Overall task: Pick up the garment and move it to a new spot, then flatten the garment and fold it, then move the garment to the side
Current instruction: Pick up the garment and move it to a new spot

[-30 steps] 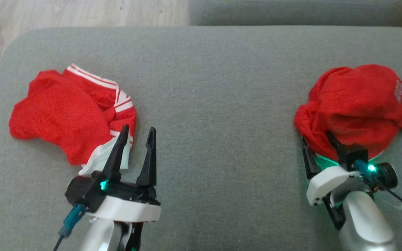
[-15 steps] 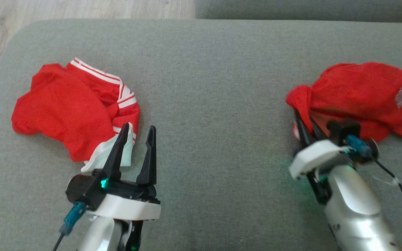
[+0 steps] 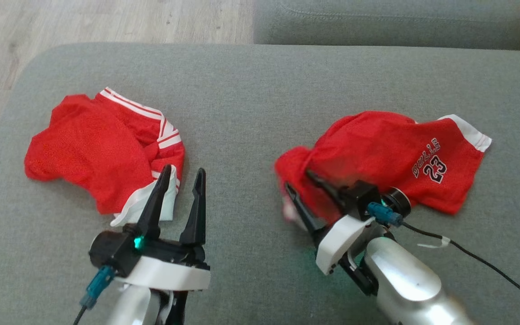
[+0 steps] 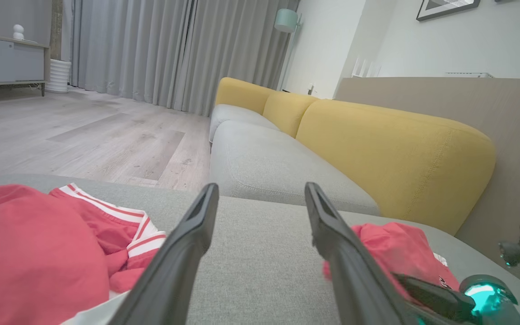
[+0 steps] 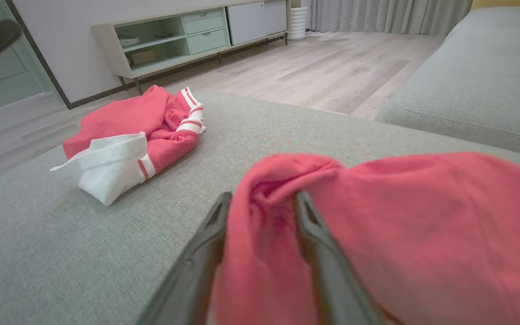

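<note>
A red jersey (image 3: 391,158) with "BULLS 23" lettering lies stretched across the grey couch seat (image 3: 260,90), right of the middle. My right gripper (image 3: 299,181) is opening at its left edge, and the red cloth (image 5: 260,212) bunches between the two fingers in the right wrist view. A second red garment (image 3: 102,144) with white stripes lies crumpled at the left. My left gripper (image 3: 183,174) stands open just right of it with nothing between its fingers. In the left wrist view the striped garment (image 4: 39,253) sits at lower left and the jersey (image 4: 395,248) at right.
The seat's rounded left end borders a wooden floor (image 3: 106,22). Another grey cushion (image 3: 391,22) lies behind, with yellow back cushions (image 4: 377,149) beyond it. A low cabinet (image 5: 188,36) stands across the room. A black cable (image 3: 481,262) trails from my right wrist.
My right gripper has dragged the jersey leftward from the right edge toward the middle, and the cloth has stretched out so its lettering shows. The head view has shifted slightly. The left gripper has stayed put.
</note>
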Tool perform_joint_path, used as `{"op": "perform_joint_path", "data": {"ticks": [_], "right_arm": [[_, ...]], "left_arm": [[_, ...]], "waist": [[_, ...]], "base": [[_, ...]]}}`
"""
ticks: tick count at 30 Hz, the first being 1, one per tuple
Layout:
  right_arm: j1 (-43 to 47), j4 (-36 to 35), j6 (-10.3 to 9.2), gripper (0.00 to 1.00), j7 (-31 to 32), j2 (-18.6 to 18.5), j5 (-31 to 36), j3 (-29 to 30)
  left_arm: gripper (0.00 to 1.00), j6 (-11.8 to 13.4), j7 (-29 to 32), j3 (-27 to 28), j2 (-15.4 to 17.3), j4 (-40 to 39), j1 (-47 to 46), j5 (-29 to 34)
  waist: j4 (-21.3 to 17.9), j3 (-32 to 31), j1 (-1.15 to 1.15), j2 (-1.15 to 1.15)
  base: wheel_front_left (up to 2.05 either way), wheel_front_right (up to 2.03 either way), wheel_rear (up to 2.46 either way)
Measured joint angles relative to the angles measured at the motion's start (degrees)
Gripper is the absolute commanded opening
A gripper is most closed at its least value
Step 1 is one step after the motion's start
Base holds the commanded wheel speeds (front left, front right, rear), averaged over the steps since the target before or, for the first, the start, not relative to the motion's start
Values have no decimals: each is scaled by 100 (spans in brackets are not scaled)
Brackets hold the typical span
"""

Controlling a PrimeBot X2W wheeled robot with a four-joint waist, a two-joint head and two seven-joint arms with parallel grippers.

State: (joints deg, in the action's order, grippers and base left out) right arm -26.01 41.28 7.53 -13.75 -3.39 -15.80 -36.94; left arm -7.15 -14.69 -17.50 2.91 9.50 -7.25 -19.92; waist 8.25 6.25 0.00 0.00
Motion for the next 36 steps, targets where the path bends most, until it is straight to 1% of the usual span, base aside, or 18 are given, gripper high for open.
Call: {"op": "perform_joint_path", "data": {"ticks": [3,7,9,12,17,20,22,24,28,31,33,34,35,36], "right_arm": [[-46,41,0,100,-3,0,-26,58],[-30,-27,0,100,-44,0,8,380],[33,-266,0,100,-45,-4,132,772],[315,-909,0,100,-46,-18,345,1485],[1271,-1780,0,100,-56,-29,699,2837],[1873,-1989,0,100,-62,-14,888,3365],[2202,-2000,0,100,-62,16,948,3620],[2423,-2000,0,100,-60,34,875,3768],[2458,-1973,0,100,-62,68,598,3891],[2276,-1727,0,100,-62,71,511,4001],[2050,-1482,0,100,-56,74,690,4069],[1899,-1328,0,100,-24,75,720,4120],[1538,-977,0,100,104,74,683,4270],[1361,-792,0,100,175,71,656,4339]], "left_arm": [[100,0,0,37,0,0,101,-30],[100,0,0,94,0,-10,163,-38],[100,1,0,125,0,-26,174,-45],[100,2,0,171,0,-64,180,-44],[100,5,-1,198,0,-126,203,-44],[100,7,0,201,0,-140,258,-44],[100,7,0,203,0,-141,305,-44],[100,7,0,201,0,-140,319,-45],[100,7,0,172,0,-155,316,-45],[100,7,0,164,0,-160,312,-45],[100,7,0,155,0,-162,294,-44],[100,7,0,153,0,-160,283,-44],[100,7,0,137,0,-158,263,-43],[100,7,0,125,0,-156,250,-43]], "waist": [[-41,-48,0,0],[-117,-107,0,0],[-187,-159,0,0],[-309,-247,0,0],[-493,-392,-1,0],[-581,-451,0,0],[-627,-478,-1,0],[-660,-490,0,0],[-689,-452,0,0],[-676,-374,0,0],[-649,-293,0,0],[-629,-250,0,0],[-580,-161,1,0],[-549,-119,1,0]], "base": [[0,0,0],[0,0,0],[0,0,0],[0,0,0],[0,0,0],[0,0,0],[0,0,0],[0,0,0],[0,0,0],[0,0,0],[0,0,0],[0,0,0],[0,0,0],[0,0,0]]}}
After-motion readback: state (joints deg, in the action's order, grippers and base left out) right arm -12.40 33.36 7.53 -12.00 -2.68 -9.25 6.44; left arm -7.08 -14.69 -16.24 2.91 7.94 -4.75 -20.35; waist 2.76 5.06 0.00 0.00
